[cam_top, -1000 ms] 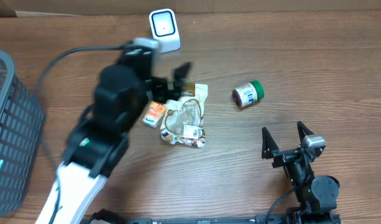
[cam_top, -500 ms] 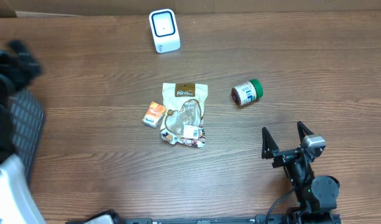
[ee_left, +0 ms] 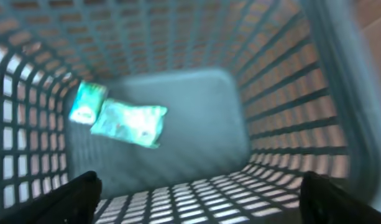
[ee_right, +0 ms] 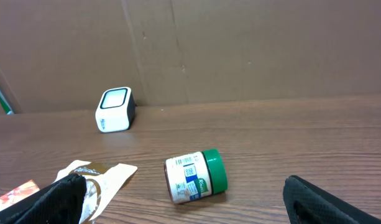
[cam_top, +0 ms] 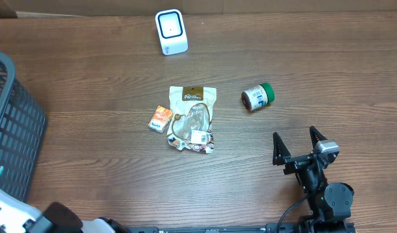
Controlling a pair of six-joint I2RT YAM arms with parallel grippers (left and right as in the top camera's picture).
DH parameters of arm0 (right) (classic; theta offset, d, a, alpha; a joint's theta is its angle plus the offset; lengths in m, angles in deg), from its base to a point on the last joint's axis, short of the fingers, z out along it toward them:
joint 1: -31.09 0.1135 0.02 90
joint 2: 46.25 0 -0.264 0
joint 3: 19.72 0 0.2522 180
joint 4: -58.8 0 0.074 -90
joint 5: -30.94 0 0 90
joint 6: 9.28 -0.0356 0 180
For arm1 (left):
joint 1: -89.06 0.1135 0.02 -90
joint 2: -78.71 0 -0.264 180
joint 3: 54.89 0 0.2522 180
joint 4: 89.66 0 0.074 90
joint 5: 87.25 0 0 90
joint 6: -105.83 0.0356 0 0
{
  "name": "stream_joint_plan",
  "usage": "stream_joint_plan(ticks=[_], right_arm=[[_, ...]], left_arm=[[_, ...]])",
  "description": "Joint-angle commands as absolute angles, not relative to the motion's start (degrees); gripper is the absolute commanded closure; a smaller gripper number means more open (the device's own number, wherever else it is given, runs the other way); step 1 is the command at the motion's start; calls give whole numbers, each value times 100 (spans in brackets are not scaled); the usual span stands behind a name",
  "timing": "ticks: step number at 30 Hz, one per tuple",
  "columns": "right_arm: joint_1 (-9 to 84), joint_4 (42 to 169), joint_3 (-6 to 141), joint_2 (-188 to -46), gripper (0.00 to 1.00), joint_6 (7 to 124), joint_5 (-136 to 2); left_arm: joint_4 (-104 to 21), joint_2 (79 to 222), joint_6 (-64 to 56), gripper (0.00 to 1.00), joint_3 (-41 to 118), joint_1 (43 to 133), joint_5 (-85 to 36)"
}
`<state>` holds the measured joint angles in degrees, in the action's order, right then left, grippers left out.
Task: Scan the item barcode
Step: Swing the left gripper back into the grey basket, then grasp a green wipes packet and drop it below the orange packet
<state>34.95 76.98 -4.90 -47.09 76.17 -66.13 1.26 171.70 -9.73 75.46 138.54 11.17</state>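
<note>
Several items lie mid-table: a tan snack bag [cam_top: 193, 118], a small orange packet [cam_top: 161, 119] at its left and a green-lidded jar [cam_top: 258, 97] on its side, label and barcode showing [ee_right: 195, 176]. The white scanner [cam_top: 171, 31] stands at the far edge [ee_right: 114, 109]. My right gripper [cam_top: 300, 144] rests open near the front right, nothing between its fingers [ee_right: 199, 205], the jar ahead of it. My left gripper [ee_left: 199, 199] is open and empty over the inside of the grey basket [ee_left: 283, 93], where two teal packets [ee_left: 129, 123] lie on the bottom.
The grey mesh basket [cam_top: 10, 129] stands at the table's left edge. Part of my left arm [cam_top: 17, 219] shows in the bottom-left corner of the overhead view. A brown cardboard wall [ee_right: 240, 50] runs behind the scanner.
My left arm has swung from above the snack bag away to the left and down, now almost out of the overhead view. The items on the table and the right arm have not moved.
</note>
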Motion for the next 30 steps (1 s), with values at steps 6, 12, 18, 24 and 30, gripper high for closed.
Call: stream_joint_plan(ticks=[6,12,18,24,30], right_arm=[[3526,7670,-551,-4641,0,7582,-6596],[3526,7670,-551,-4641,0,7582,-6596],[3526,7670,-551,-4641,0,7582,-6596],[3526,7670,-551,-4641,0,7582,-6596],[3526,7670,-551,-4641,0,7582,-6596]], left_arm=[[-258,17708,-945,13,6377,14398,1417],[-1373,17787,-409,14,5107,14577,1478],[-2564,18058,-60,17,4034,14555,1480],[-3200,18687,480,24,3833,14568,1655],[-3585,19247,579,28,3833,14485,1627]])
